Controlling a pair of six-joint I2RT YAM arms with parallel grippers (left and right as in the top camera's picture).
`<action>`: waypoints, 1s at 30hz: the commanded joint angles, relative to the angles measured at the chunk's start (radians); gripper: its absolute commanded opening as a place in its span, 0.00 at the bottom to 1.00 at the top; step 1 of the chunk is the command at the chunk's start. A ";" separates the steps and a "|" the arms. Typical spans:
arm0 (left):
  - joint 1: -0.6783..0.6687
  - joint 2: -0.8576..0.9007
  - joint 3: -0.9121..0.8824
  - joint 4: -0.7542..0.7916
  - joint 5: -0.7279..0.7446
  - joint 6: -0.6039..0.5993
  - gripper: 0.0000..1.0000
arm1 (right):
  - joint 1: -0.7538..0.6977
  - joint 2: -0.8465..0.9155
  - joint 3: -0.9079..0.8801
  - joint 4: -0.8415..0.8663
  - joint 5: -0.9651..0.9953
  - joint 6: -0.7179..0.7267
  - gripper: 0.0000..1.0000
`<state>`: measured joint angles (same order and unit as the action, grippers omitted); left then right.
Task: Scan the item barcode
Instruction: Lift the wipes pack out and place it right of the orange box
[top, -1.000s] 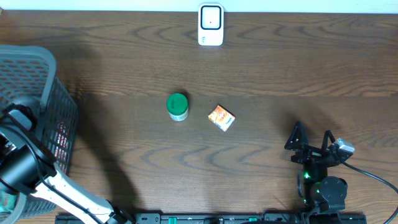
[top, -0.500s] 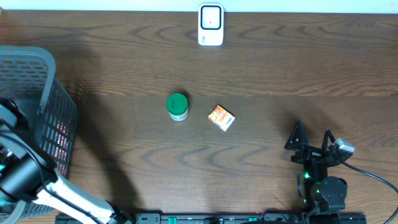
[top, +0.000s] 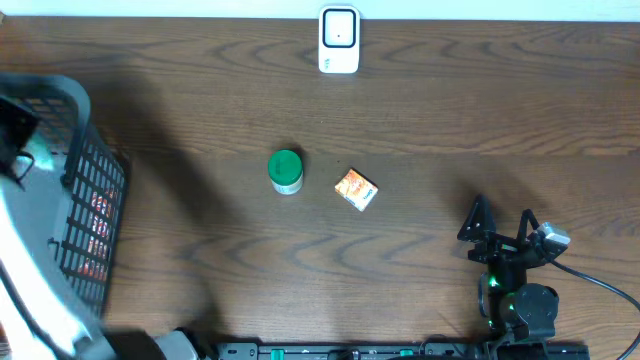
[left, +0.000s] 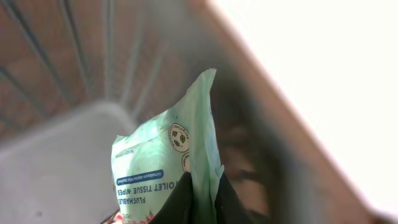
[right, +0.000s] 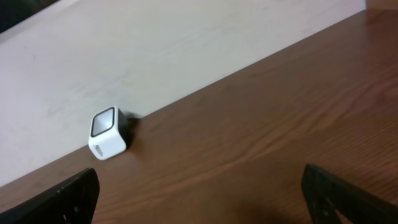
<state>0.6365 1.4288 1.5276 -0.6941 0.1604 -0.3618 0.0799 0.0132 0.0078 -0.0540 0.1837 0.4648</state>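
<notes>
Since a second ago my left arm (top: 35, 300) has swung up across the grey basket (top: 95, 190) at far left; the left gripper (left: 202, 200) is pinched tight on a pale green wipes pack (left: 165, 165), basket mesh behind it. Over on the other side the right gripper (top: 500, 222) stands spread wide, holding nothing, well apart from the scanner (top: 339, 40).

Left wrist view: pale green wipes pack (left: 165, 168), blue lettering below a blue band reads "OILET TISSUE WIPES" (leading letter not visible), with "FLUSHABLE" on the line beneath. Two round seals above the band: print too small to read. Overhead: small orange box (top: 356, 188), print illegible.
</notes>
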 joint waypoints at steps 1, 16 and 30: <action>-0.013 -0.175 0.027 -0.008 0.078 0.009 0.07 | 0.006 0.000 -0.002 -0.002 0.006 0.010 0.99; -0.644 -0.224 -0.021 0.043 0.735 0.030 0.07 | 0.006 0.000 -0.002 -0.002 0.006 0.009 0.99; -1.178 0.407 -0.037 0.526 1.053 0.075 0.07 | 0.006 0.000 -0.002 -0.002 0.006 0.009 0.99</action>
<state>-0.5186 1.7470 1.4860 -0.2123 1.0733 -0.2859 0.0799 0.0135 0.0078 -0.0540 0.1841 0.4648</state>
